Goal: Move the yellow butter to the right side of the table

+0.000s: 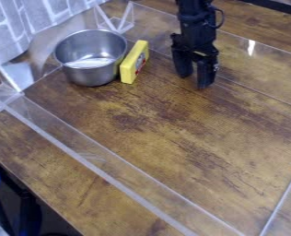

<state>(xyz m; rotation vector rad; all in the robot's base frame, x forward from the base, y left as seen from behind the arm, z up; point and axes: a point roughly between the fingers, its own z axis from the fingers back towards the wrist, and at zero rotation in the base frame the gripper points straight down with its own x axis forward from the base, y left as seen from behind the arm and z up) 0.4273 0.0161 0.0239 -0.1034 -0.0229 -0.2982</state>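
And there the black gripper (pixel 195 76) hung, jaws spread around nothing, with the yellow butter (pixel 134 62) off toward the left edge of the table (pixel 160 138), long side running away, beside the steel bowl (pixel 90 57)!

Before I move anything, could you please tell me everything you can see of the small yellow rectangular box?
The small yellow rectangular box stands on the brown wood-grain tabletop, its long side running away from the camera. One side face carries a red and white label. It sits close beside the round steel bowl; the black gripper is not touching it.
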